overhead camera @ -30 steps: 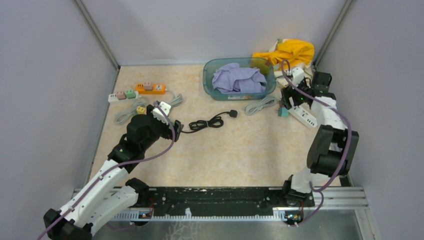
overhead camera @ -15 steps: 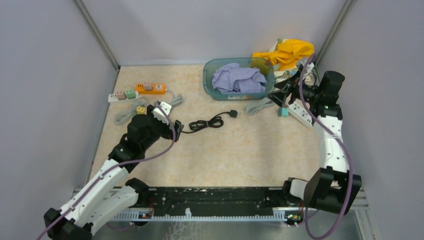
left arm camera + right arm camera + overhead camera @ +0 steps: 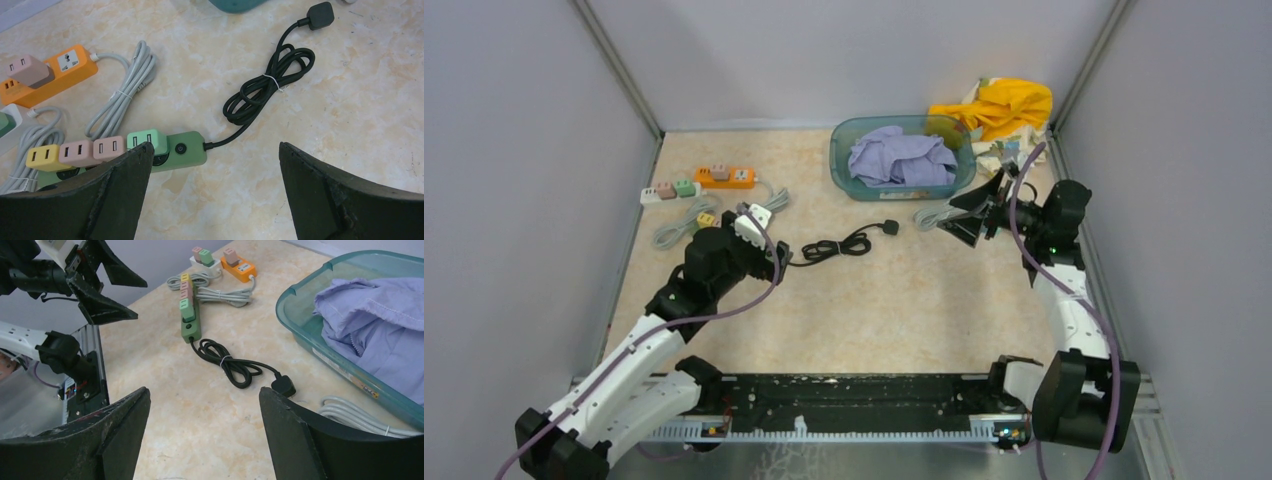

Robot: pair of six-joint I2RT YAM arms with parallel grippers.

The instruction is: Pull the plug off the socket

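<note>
Green strip point(image 3: 187, 155) and its row of four plugs point(image 3: 77, 150) are plain to you only from the wrists; the left wrist view looks down on them: yellow, two pink, then a green plug point(image 3: 147, 139) beside the switch, all seated in their sockets; the right wrist view catches the same row from across the tabletop point(image 3: 165, 370); from the top camera your left arm covers most of the strip, and only the yellow end peeks out. The top view alone gives you the yellow cloth point(image 3: 1004, 105) in the far right corner behind the basket point(image 3: 842, 165). A black cord point(image 3: 267, 82) runs coiled from the strip's switch end. Your left gripper point(image 3: 215, 149) hangs over that end, jaws spread wide, holding nothing; the green plug sits well below one fingertip. Your right gripper point(image 3: 203, 392) is up off the tabletop near the basket, jaws well apart and empty, facing the strip.
</note>
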